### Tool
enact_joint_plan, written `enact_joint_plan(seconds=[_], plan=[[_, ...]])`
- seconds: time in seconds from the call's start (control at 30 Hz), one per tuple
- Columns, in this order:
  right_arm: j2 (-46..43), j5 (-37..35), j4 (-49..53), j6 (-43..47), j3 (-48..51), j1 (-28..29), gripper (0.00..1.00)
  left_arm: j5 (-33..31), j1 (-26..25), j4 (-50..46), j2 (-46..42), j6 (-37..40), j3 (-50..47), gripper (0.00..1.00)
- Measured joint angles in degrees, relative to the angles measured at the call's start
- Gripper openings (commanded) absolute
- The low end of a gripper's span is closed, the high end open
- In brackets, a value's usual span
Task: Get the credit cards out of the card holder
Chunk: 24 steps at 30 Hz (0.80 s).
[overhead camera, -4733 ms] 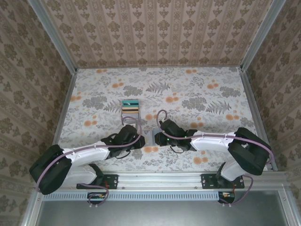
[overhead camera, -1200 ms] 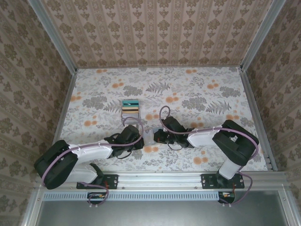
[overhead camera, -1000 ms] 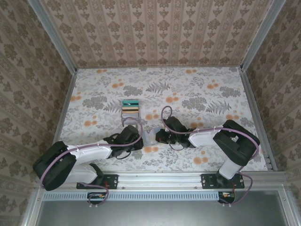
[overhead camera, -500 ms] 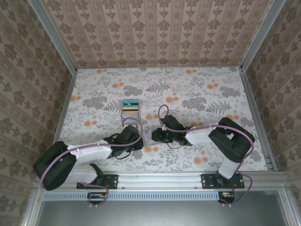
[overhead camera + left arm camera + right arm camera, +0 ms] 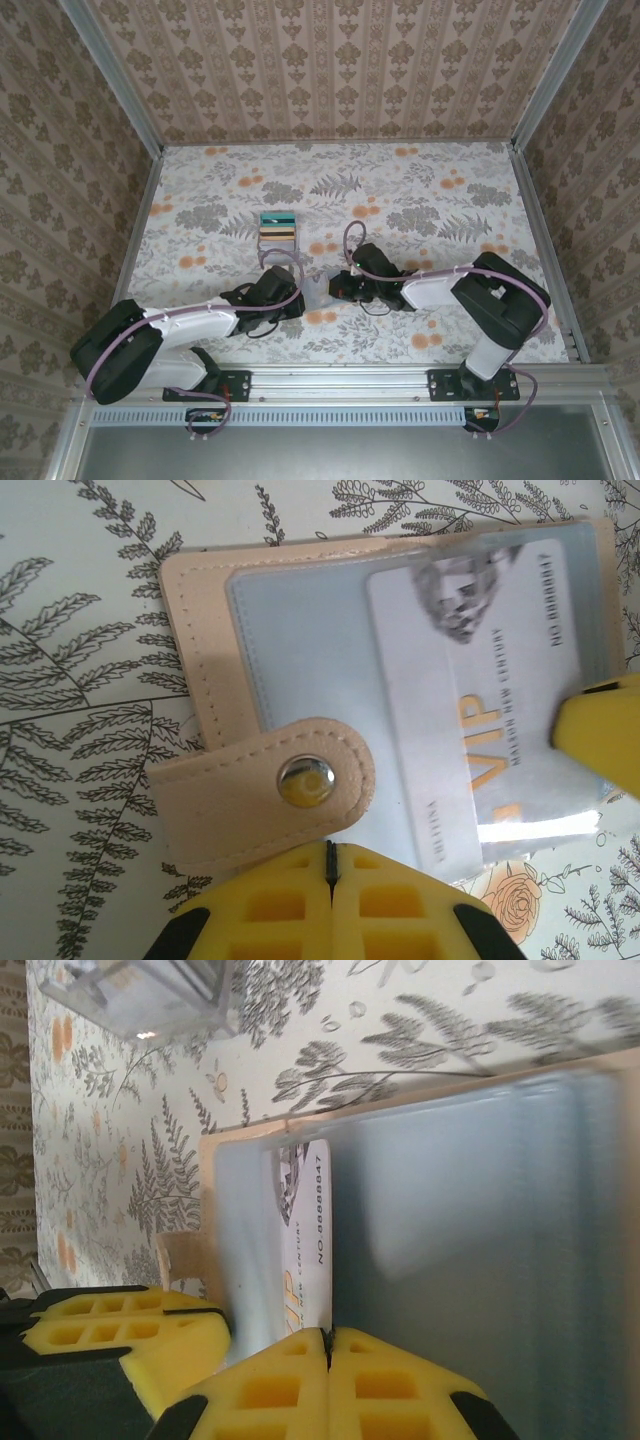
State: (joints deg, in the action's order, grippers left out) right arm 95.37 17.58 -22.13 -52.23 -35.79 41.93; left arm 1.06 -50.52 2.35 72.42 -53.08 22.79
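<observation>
Overhead, cards (image 5: pixel 277 228) lie stacked; up close, the holder (image 5: pixel 200 630) holds a VIP card (image 5: pixel 470 710).

Shot from high above the near edge of the table (image 5: pixel 450 200), tilted down over its whole top. Taken at close range from each wrist, looking past the left claw (image 5: pixel 330 875) and the right claw (image 5: pixel 328 1355), facing each other. Caught in all three: the card holder (image 5: pixel 300 650), just ahead of each claw.

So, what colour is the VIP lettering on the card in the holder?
Golden orange, on the pale grey card; the left wrist view shows it best.
</observation>
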Motion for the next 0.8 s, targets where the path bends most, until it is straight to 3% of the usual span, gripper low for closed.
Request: enact_joint_plan(seconds=[0.3, 0.63, 0.73, 0.8], plan=[[-7.67, -0.42, 1.84, 2.14, 5.18, -4.59, 0.0, 0.0, 0.04, -1.38, -1.01, 0.0, 0.0, 0.0], [-20.0, -1.7, 11.41, 8.83, 4.96, -5.2, 0.0, -0.04, 0.04, -6.34, -5.55, 0.92, 0.94, 0.0], [-22.01, -1.86, 13.9, 10.86, 3.76, -5.2, 0.0, -0.46, 0.04, -7.85, -7.61, 1.49, 1.92, 0.05], [-22.73, -1.95, 15.37, 12.28, 2.78, -5.2, 0.0, -0.96, 0.07, -9.01, -9.35, 1.84, 2.29, 0.17]])
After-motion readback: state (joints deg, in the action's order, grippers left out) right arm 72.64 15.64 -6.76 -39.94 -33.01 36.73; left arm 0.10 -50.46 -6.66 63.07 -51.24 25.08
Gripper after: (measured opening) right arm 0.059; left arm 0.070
